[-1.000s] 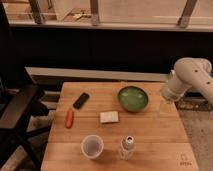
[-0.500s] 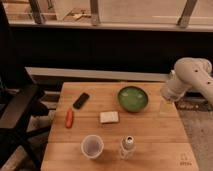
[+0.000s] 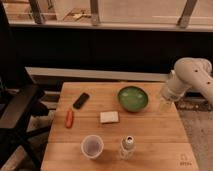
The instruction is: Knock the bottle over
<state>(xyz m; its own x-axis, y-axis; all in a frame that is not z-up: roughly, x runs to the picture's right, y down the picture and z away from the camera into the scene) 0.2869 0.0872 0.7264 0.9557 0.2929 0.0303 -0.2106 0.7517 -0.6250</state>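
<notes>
— Containers?
— Bowl, cup: nothing in 'em. Bottle upright, front edge, just beside cup.
— Arm?
— Bent over table, right edge; my claw near bowl. Open/closed: can't tell.

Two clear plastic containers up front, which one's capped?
The small clear plastic bottle with the whitish screw cap, right of the open translucent cup. The hand hangs at the wooden table's right edge.

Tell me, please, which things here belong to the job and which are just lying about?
Job: bottle, near the front edge; hand, over the right edge of the table.
Lying about: cup, bowl, phone, white block, red item.
</notes>
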